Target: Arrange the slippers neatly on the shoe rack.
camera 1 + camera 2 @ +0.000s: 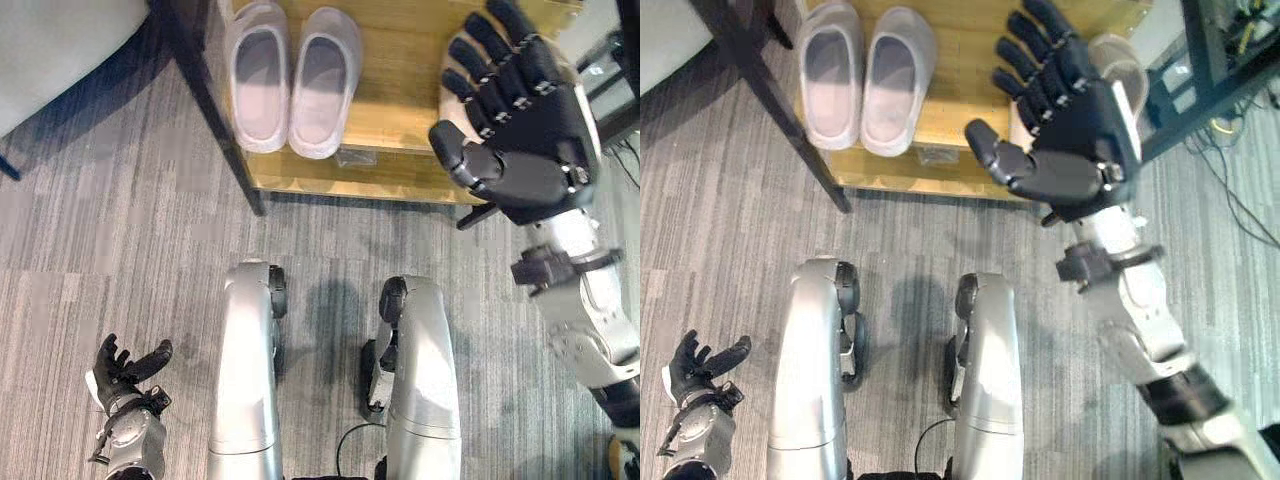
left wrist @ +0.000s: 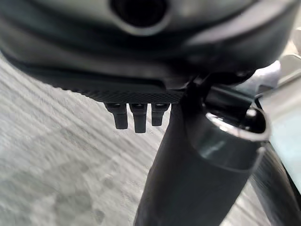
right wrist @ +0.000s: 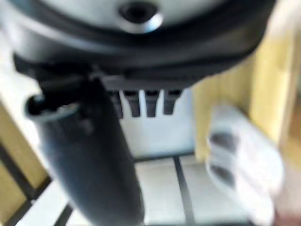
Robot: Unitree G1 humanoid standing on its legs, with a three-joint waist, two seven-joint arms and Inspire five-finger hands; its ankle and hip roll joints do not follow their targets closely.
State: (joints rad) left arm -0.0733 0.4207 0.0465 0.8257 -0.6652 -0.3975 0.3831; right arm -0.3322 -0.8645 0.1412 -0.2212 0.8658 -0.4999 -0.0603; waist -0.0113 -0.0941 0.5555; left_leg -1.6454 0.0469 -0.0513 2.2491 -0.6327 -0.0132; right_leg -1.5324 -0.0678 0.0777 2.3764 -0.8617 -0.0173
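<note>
Here two pale slippers sit side by side on the wooden rack, far left. The right hand hovers over the rack's right part, fingers spread, empty. The left hand hangs low and relaxed, near left. The pair looks placed; little seems left

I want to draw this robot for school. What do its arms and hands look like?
Each arm is shiny silver-grey with rounded shells and darker joints. The right hand is big, black and glossy, with chunky jointed fingers and small silver screws at the knuckles, plus a thick black thumb. The left hand is black too, on a silver-grey wrist.
</note>
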